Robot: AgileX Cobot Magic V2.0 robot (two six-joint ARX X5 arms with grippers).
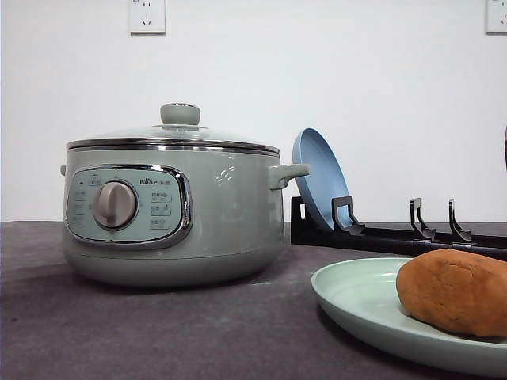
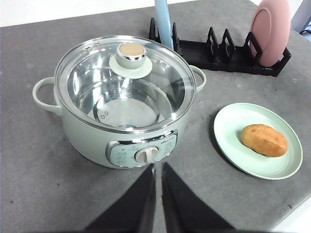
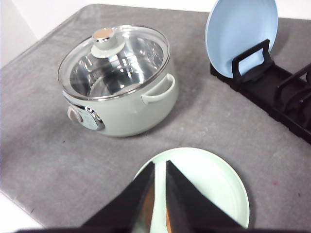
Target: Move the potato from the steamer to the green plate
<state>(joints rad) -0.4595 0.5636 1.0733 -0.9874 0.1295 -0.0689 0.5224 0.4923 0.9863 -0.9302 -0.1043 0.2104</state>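
Note:
The potato [image 1: 455,289] [image 2: 264,140] lies on the green plate [image 1: 356,297] [image 2: 233,131] [image 3: 214,179], to the right of the steamer [image 1: 174,214] [image 2: 121,97] [image 3: 116,82]. The steamer's glass lid is on, and through it I see a bare metal bowl. My left gripper [image 2: 159,167] hangs shut above the table in front of the steamer's dial, holding nothing. My right gripper [image 3: 160,165] is shut over the near part of the green plate, its fingers covering part of it. Nothing grips the potato in the left wrist view.
A black dish rack [image 1: 396,237] [image 2: 218,56] [image 3: 282,97] stands behind the plate, with a blue plate [image 1: 317,178] [image 3: 240,34] upright at its left end and a pink plate [image 2: 272,29] at its right end. The grey table edge runs close to the green plate.

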